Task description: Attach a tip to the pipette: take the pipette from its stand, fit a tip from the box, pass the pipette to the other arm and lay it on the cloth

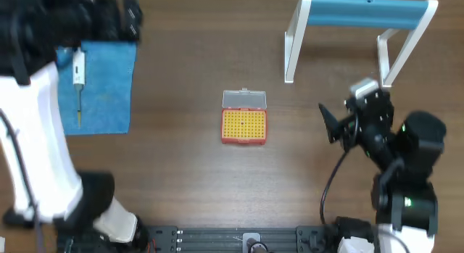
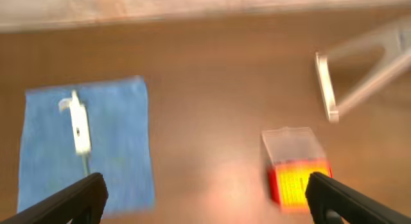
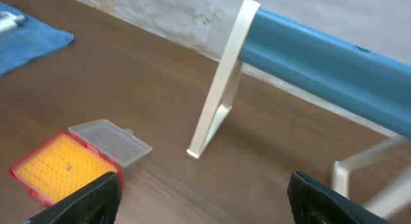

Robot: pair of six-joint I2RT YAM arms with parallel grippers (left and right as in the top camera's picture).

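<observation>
The white pipette (image 1: 78,83) lies on the blue cloth (image 1: 109,86) at the far left, its yellow tip end toward the near side. It also shows in the left wrist view as pipette (image 2: 79,128) on cloth (image 2: 122,140). My left gripper (image 1: 119,21) hangs above the cloth's far edge, open and holding nothing (image 2: 205,205). The orange tip box (image 1: 244,126) sits mid-table with its clear lid (image 1: 244,99) flipped back. My right gripper (image 1: 330,122) is open and empty at the right, in front of the stand (image 1: 362,14).
The stand, with a blue bar on white legs (image 3: 321,57), occupies the far right corner. From the right wrist the tip box (image 3: 61,166) and the cloth corner (image 3: 29,41) show farther off. Bare brown tabletop lies between cloth and box.
</observation>
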